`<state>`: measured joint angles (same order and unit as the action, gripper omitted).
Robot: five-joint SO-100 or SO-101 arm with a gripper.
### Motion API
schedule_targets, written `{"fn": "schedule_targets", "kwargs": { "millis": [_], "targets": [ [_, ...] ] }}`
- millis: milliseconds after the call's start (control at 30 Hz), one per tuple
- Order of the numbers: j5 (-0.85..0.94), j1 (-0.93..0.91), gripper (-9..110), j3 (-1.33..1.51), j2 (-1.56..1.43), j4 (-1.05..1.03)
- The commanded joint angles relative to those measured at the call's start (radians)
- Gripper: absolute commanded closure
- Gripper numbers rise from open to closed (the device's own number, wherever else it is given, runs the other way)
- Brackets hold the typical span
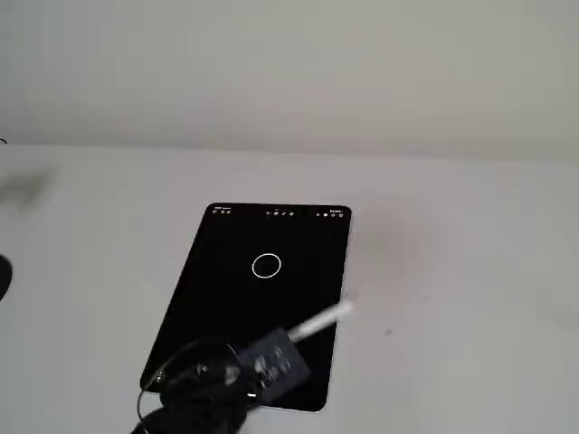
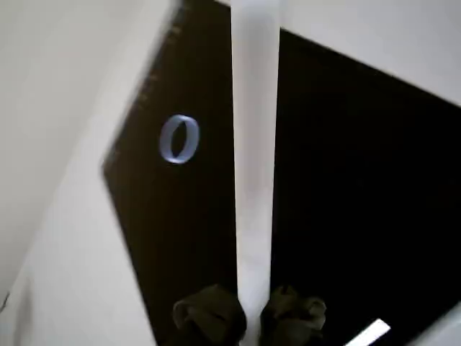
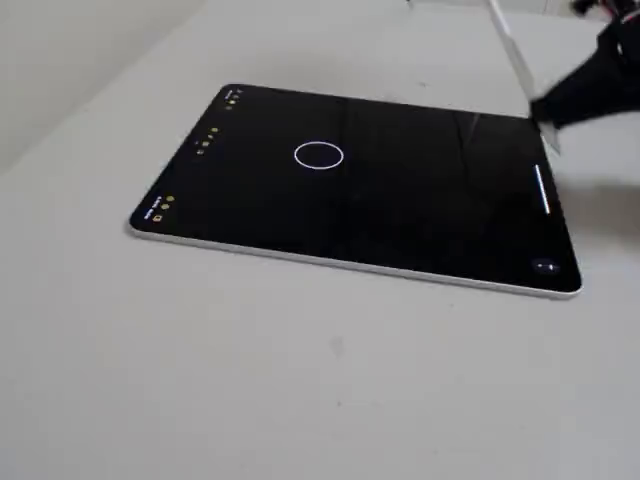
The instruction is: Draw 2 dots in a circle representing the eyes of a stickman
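A black tablet (image 1: 226, 307) lies flat on the white table, and the circle (image 1: 267, 265) is a thin white ring on its upper half. The circle also shows in the wrist view (image 2: 178, 138) and in the other fixed view (image 3: 319, 155). The dots are out of view; the ring's inside looks plain black. My gripper (image 1: 289, 344) hangs over the tablet's near right corner, shut on a white stylus (image 1: 324, 320). The stylus (image 2: 253, 144) runs up between the dark fingers (image 2: 209, 315). Its far end points past the tablet's right edge, well away from the circle.
Small white icons (image 1: 280, 213) line the tablet's far edge, and yellow ones (image 3: 205, 140) show in a fixed view. A dark cable bundle (image 1: 194, 398) trails behind the gripper. A pale wall (image 1: 289, 72) rises behind the table.
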<state>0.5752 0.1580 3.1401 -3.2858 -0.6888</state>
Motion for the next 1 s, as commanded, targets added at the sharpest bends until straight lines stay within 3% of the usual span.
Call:
{"fn": "schedule_targets", "kwargs": {
  "millis": [0, 100, 233, 467, 967],
  "targets": [
    [0.112, 0.100, 101, -0.012, 0.522, 0.650],
    [0.146, 0.091, 101, -0.038, 0.859, 1.066],
    [0.196, 0.094, 101, -0.232, 1.308, 1.347],
    [0.229, 0.087, 101, -0.491, 1.608, 1.500],
    [0.528, 0.109, 102, -0.861, 1.996, 1.686]
  ]
}}
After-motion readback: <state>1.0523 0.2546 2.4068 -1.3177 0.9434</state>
